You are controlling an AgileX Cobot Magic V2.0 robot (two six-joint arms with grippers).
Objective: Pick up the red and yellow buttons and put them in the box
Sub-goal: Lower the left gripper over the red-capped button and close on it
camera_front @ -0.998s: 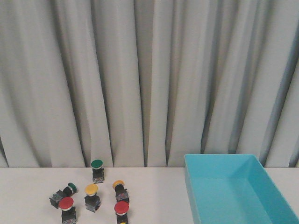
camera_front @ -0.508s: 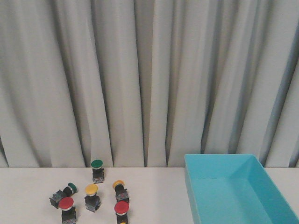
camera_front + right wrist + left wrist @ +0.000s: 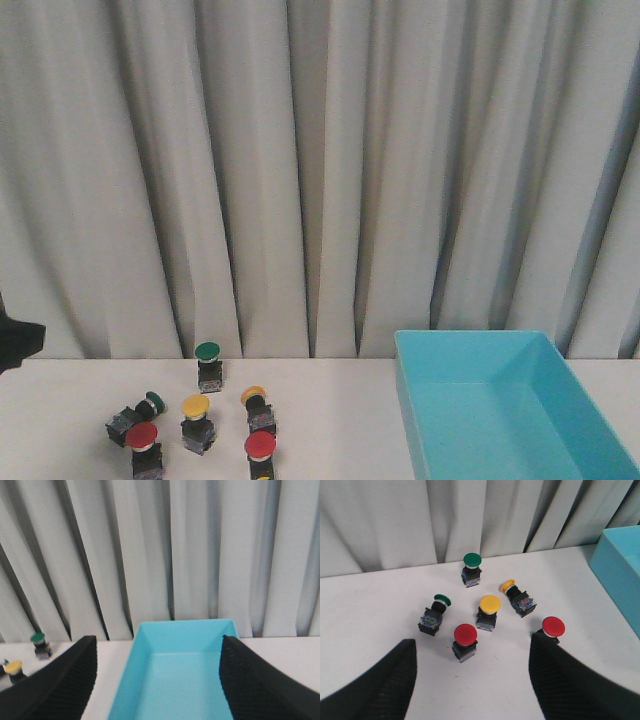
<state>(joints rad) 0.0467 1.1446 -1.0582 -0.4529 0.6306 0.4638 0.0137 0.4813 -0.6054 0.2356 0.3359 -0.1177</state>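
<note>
- Cyan box sits on the white table at my right, with nothing inside that I can see.
- Red and yellow buttons cluster at my left, well apart from it: two red caps and two yellow caps, one of them tipped over.
- Two green buttons mix in among them.
- My left gripper hovers spread wide short of the cluster, gripping nothing.
- My right gripper hangs apart short of the box, holding nothing.
</note>
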